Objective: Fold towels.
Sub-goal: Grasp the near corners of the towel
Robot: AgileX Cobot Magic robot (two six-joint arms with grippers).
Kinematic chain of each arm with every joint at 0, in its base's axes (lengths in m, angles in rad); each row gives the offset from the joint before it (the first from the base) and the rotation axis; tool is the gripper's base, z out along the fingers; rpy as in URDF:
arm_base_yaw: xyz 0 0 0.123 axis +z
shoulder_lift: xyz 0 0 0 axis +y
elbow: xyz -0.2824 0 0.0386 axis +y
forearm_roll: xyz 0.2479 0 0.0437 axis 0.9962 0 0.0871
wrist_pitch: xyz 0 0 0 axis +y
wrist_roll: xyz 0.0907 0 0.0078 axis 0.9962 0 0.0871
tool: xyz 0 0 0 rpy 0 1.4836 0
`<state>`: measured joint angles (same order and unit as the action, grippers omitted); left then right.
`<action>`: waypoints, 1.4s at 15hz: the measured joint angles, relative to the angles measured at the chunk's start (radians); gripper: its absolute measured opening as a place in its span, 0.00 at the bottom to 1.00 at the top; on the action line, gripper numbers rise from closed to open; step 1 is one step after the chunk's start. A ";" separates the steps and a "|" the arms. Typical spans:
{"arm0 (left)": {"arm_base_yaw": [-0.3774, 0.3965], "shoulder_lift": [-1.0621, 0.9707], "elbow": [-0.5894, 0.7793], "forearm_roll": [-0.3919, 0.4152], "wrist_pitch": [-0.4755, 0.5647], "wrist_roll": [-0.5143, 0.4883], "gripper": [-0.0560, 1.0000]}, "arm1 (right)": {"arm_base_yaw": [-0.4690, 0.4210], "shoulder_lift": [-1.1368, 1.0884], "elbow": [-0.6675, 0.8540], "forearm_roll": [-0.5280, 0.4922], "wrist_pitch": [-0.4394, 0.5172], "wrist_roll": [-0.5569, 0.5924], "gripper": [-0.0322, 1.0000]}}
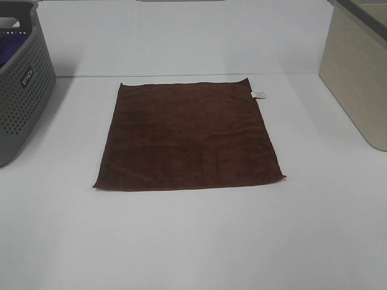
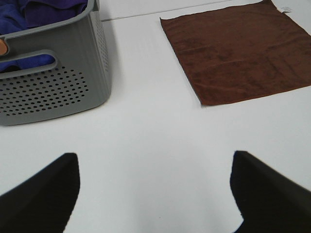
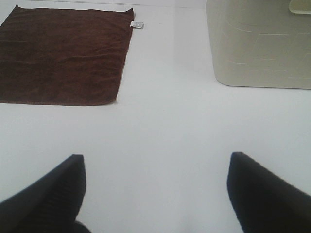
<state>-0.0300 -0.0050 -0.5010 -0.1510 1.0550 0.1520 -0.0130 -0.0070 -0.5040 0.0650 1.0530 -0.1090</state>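
A dark reddish-brown towel (image 1: 188, 136) lies spread flat and square in the middle of the white table, its small white tag (image 1: 258, 94) sticking out at the far right corner. Neither arm shows in the exterior high view. In the left wrist view my left gripper (image 2: 154, 187) is open over bare table, nothing between its black fingers (image 2: 46, 191), with the towel (image 2: 238, 53) well ahead of it. My right gripper (image 3: 155, 187) is open too, empty, and the towel (image 3: 63, 53) with its tag (image 3: 137, 24) lies ahead and apart from it.
A grey perforated basket (image 1: 21, 81) stands at the left edge of the table; blue cloth (image 2: 39, 12) fills it. A beige bin (image 1: 357, 72) stands at the right. Bare white table (image 1: 193, 241) surrounds the towel on all sides.
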 joint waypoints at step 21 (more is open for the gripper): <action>0.000 0.004 -0.014 -0.006 -0.055 0.000 0.80 | 0.000 0.045 -0.015 0.045 -0.110 0.016 0.76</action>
<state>-0.0300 -0.0010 -0.5150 -0.1570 1.0000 0.1520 -0.0130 0.0380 -0.5190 0.1100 0.9430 -0.0930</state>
